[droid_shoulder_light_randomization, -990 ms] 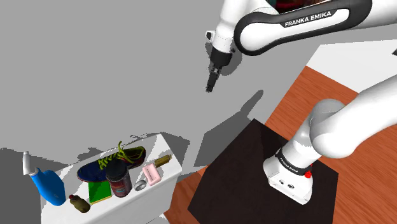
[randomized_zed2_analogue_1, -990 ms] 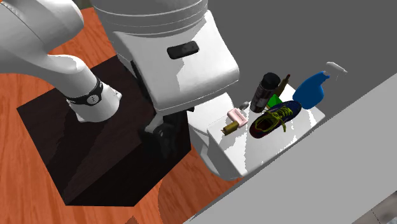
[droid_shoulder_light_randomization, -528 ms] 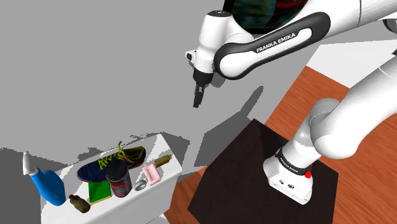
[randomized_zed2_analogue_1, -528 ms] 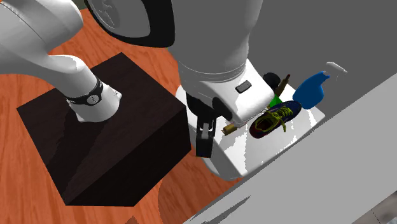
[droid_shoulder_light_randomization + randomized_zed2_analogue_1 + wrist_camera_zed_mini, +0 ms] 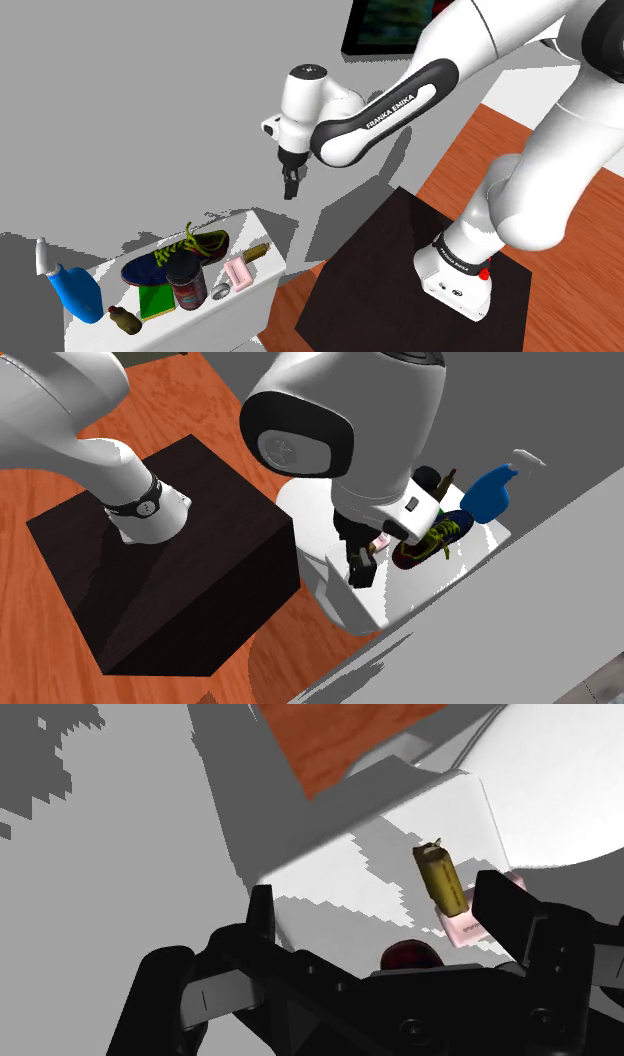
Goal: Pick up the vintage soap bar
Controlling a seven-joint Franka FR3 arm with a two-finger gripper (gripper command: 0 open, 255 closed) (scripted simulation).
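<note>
with jaws apart, the gripper [image 5: 291, 188] hangs well above the pink soap bar [image 5: 236, 272], which lies flat on the white counter [image 5: 270, 230] just beside a brown bottle [image 5: 255, 251] and near a dark can [image 5: 187, 283]; a misaligned descent may strike or clamp the bottle instead.

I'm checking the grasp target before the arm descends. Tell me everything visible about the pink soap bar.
The small pink rectangular soap bar lies flat on the white table, near its edge, between a little olive-brown bottle and a dark red can. Its surface bears dark lettering and looks matte. The black gripper hangs well above it, jaws open, touching nothing.
</note>
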